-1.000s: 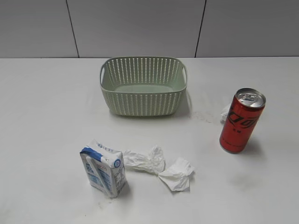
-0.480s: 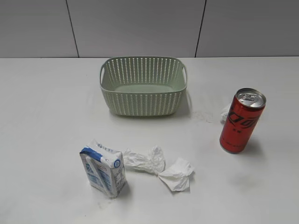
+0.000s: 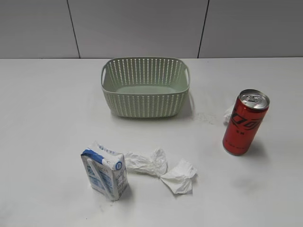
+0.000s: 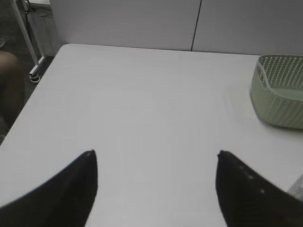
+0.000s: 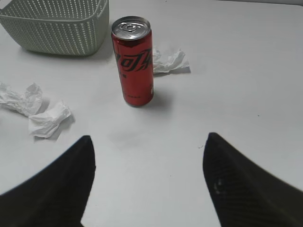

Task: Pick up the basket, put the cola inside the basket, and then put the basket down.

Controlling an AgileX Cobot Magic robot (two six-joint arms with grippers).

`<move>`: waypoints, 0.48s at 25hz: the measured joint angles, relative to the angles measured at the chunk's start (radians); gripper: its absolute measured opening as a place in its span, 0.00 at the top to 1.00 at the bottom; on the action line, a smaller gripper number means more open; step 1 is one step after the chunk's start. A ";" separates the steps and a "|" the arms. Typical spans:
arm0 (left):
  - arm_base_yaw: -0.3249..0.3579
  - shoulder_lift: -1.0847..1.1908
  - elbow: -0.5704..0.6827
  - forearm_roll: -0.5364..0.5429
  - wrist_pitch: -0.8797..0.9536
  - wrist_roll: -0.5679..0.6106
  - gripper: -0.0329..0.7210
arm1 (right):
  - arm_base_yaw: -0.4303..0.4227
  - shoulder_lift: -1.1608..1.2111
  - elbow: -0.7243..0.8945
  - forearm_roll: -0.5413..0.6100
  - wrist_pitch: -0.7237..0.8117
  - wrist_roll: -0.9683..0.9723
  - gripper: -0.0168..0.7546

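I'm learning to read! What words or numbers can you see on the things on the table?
cola: black stylized lettering down its side, too stylized and blurred to read for sure.
Milk carton: blue print on white, too small to read.
basket: no writing.
Crumpled tissues: no writing.
So nothing here can be read clearly.

Looking down at a slant across the table point(image 3: 47, 104) toward the back wall point(image 3: 142, 28), from the front, taking in the whole layout. Riding low behind the left gripper point(image 4: 156, 163), facing along bare tabletop, catching only the basket point(image 4: 279, 94) and a corner of the milk carton at the right edge. Sitting behind the right gripper point(image 5: 147, 146), tilting down close on the cola point(image 5: 133, 61), sharing basket, can and tissues point(image 5: 35, 106) with the exterior view.
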 joint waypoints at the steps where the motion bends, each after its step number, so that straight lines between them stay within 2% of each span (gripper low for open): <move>1: 0.000 0.044 -0.020 0.002 -0.006 0.010 0.17 | 0.000 0.000 0.000 0.000 0.000 0.000 0.26; 7: -0.019 0.296 -0.168 -0.002 -0.030 0.026 0.17 | 0.000 0.000 0.000 0.000 0.000 0.000 0.26; 12: -0.119 0.498 -0.301 0.007 -0.037 0.028 0.17 | 0.000 0.000 0.000 0.001 0.000 0.000 0.26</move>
